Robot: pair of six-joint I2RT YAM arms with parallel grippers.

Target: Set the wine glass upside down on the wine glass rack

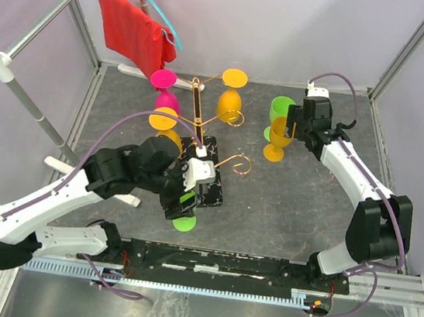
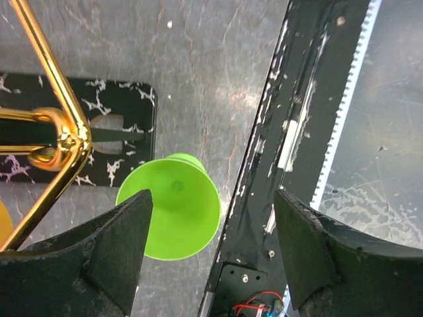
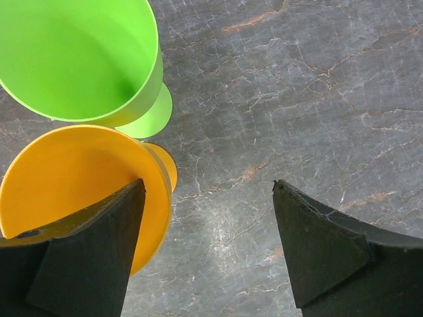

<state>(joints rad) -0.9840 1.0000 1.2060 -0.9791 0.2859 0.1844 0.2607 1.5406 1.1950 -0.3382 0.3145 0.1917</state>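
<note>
Near edge, left of centre: my left gripper (image 2: 211, 198) has its fingers wide and holds nothing. The green wine glass (image 2: 173, 212) is foot down, just beside the left finger. It's not yet on the wine glass rack (image 1: 196, 113) mid-counter. I'd get the fingers round the glass, then close them to pick it up. Towards the far right corner, my right gripper (image 3: 209, 186) is wide above the upright orange glass (image 3: 73, 175) and off-centre; I'd centre it first.

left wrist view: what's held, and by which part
Nothing is held; the left gripper has its jaws open, with the green plastic wine glass ungripped between them.
</note>
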